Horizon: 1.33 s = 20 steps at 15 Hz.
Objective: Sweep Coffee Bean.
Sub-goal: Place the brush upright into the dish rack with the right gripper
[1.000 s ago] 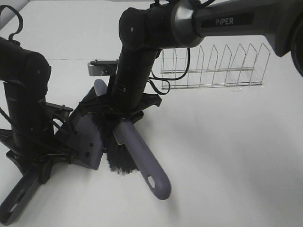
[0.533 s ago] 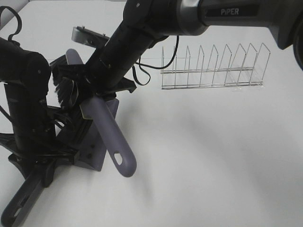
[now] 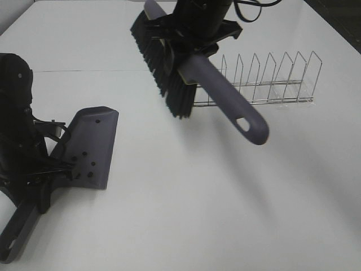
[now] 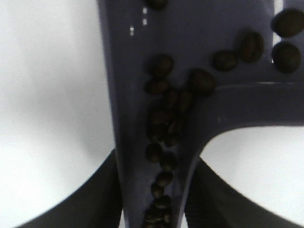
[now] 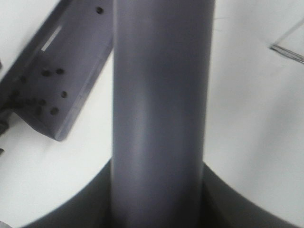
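The grey dustpan (image 3: 93,141) rests on the white table at the left. My left gripper (image 3: 40,182) is shut on its handle, and the jaws show as dark shapes on both sides of it in the left wrist view (image 4: 152,209). Several coffee beans (image 4: 162,118) lie in the pan and down its handle channel. They also show as dark specks in the high view (image 3: 84,156) and the right wrist view (image 5: 43,90). My right gripper (image 3: 194,31) is shut on the grey brush handle (image 5: 160,95). It holds the brush in the air, black bristles (image 3: 163,68) facing left.
A wire dish rack (image 3: 265,79) stands on the table at the back right, just behind the raised brush. The brush's handle end (image 3: 248,124) points toward the front right. The left arm's black body (image 3: 17,124) stands to the left of the dustpan's pan.
My right gripper has lifted the brush off the dustpan and carried it up and to the right. The dustpan is now uncovered, with the beans lying in it.
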Each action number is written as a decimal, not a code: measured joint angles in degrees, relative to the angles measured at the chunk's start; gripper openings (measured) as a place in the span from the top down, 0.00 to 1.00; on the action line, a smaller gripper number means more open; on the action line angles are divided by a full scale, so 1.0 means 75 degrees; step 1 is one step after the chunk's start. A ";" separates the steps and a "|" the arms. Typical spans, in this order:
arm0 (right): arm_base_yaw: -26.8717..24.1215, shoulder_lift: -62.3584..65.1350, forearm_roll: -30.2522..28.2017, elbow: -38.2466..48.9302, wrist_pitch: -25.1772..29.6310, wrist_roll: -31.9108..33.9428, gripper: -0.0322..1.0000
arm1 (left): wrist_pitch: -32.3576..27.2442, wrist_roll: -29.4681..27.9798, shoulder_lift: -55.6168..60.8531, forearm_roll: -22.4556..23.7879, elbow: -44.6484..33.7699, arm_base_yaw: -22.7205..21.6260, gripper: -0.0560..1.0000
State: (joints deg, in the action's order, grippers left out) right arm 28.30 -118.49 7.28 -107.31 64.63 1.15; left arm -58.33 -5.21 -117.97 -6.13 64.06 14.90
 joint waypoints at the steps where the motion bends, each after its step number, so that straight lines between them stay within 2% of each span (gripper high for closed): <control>1: -0.0160 0.0084 -0.0206 0.0000 0.0367 0.0076 0.64 | -0.0023 0.0046 -0.0038 0.0015 0.0092 -0.0053 0.63; 2: -0.0344 0.0122 -0.0328 0.0000 0.0649 0.0122 0.64 | -0.0061 0.0069 -0.0069 0.0145 0.0222 -0.0092 0.63; 5: -0.1054 0.0191 -0.0382 0.0138 0.0710 0.0214 0.64 | -0.0160 0.0084 -0.0145 0.0275 0.0772 -0.0092 0.63; 9: -0.1704 0.0581 -0.0802 0.1215 0.0710 0.0435 0.64 | -0.0382 0.0084 -0.0145 0.0298 0.1536 -0.0092 0.64; 12: -0.1719 0.0642 -0.1650 0.2361 0.0741 0.1024 0.64 | -0.0542 0.0092 -0.0145 0.0313 0.1856 -0.0145 0.64; 17: -0.1711 0.0535 -0.2193 0.2475 0.0733 0.1337 0.64 | -0.0657 0.0099 -0.0153 0.0199 0.1864 -0.0886 0.64; 20: -0.1711 -0.0107 -0.2246 0.2475 0.0726 0.1528 0.64 | -0.0596 0.0115 -0.0153 0.0168 0.1864 -0.0940 0.64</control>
State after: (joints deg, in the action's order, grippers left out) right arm 15.47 -119.29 -9.57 -88.75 70.07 12.61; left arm -62.80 -4.35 -119.12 -4.87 78.04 7.85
